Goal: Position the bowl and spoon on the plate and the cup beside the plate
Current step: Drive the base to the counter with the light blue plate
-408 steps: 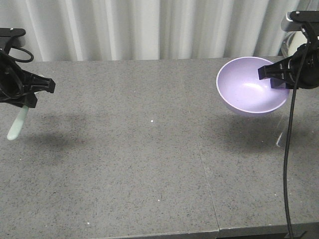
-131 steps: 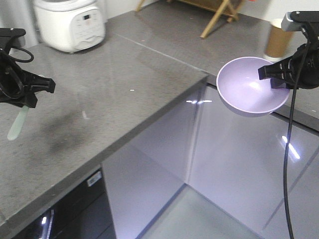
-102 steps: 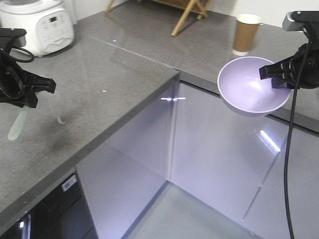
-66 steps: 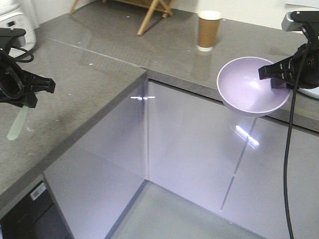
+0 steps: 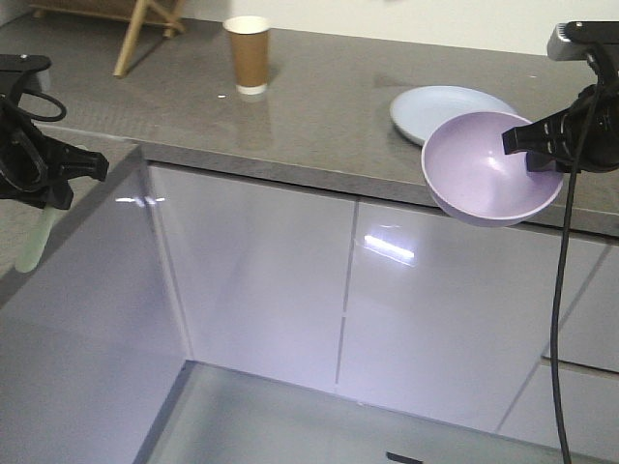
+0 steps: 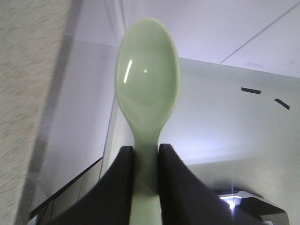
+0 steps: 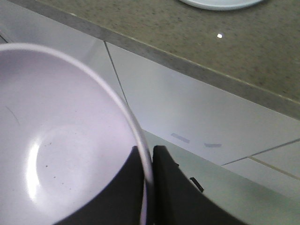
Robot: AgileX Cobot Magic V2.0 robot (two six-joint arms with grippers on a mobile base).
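Observation:
My right gripper [image 5: 530, 153] is shut on the rim of the lavender bowl [image 5: 488, 181], held in the air in front of the counter edge; one finger is inside the bowl [image 7: 61, 140], one outside. The pale blue plate [image 5: 447, 109] lies on the counter just behind the bowl, its edge showing as plate [image 7: 220, 3]. The brown paper cup [image 5: 249, 54] stands upright on the counter at the back left. At the far left my left gripper [image 5: 46, 198] is shut on the handle of the mint-green spoon [image 5: 34, 244], its scoop hanging down; the spoon [image 6: 147, 89] fills the left wrist view.
The grey stone counter [image 5: 329, 106] runs across the back, with glossy white cabinet fronts [image 5: 290, 280] below it. Another counter stretch [image 5: 19, 271] sits at the left. A wooden stand's legs [image 5: 145, 24] show at the top left. A black cable [image 5: 558, 319] hangs from the right arm.
The whole scene has swept leftward past the camera: the cooker is gone, the cup has shifted left and the plate has come into view. Both grippers keep their holds and frame positions.

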